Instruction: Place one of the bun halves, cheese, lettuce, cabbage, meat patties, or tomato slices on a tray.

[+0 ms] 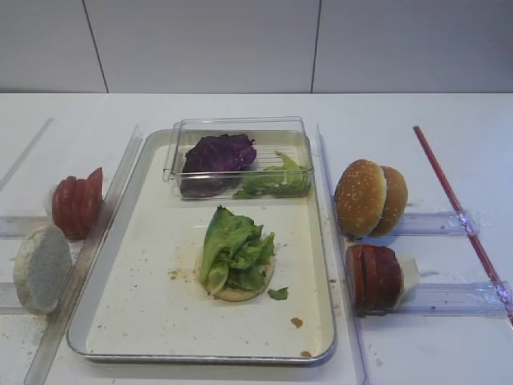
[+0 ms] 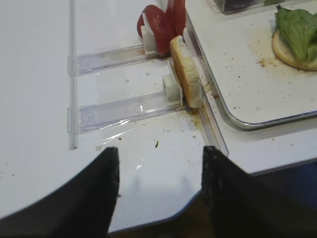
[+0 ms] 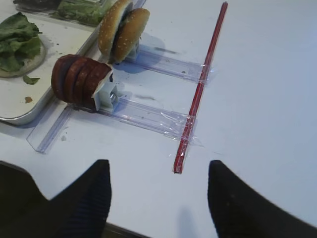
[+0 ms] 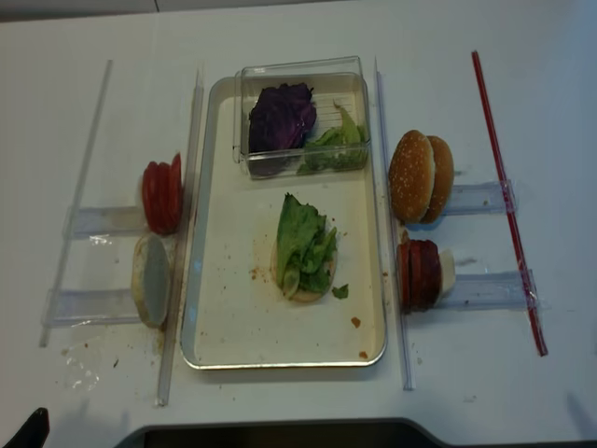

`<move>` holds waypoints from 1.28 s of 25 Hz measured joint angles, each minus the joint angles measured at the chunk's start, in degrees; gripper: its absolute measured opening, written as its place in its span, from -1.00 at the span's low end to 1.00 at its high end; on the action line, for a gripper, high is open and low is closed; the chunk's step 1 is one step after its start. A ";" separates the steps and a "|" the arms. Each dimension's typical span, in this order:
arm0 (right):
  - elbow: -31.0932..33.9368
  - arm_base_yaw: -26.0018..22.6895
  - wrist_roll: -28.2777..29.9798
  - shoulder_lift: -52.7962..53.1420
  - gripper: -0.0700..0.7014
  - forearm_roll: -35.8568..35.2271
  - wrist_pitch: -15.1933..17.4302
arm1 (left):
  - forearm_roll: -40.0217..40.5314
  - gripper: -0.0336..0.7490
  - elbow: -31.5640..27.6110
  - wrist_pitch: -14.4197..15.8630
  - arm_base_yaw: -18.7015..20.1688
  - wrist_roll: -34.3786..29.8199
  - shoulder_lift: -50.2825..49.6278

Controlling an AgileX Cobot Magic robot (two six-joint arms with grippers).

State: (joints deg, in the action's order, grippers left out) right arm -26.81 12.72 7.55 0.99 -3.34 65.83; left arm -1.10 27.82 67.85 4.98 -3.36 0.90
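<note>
The lettuce (image 1: 234, 250) is laid on a bun half (image 1: 240, 289) mid-tray (image 1: 152, 241), well apart from both grippers (image 3: 158, 196) (image 2: 158, 191), whose jaws are spread wide, nothing held.

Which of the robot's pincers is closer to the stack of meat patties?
The right pincer. It hangs open over the table just short of the meat patties; the left pincer is beyond the tray, by the tomato slices.
</note>
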 joint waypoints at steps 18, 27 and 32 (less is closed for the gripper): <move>0.00 -6.20 0.00 0.00 0.36 0.00 0.00 | 0.00 0.00 0.00 0.00 0.00 0.00 0.00; 0.00 -6.20 0.00 0.00 0.36 0.00 0.00 | 0.00 0.00 0.00 0.00 0.00 0.00 0.00; 0.00 -6.20 0.00 0.00 0.36 0.00 0.00 | 0.00 0.00 0.00 0.00 0.00 0.00 0.00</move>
State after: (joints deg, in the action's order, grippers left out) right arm -26.81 6.52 7.55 0.99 -3.34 65.83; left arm -1.10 27.82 67.85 4.98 -3.36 0.90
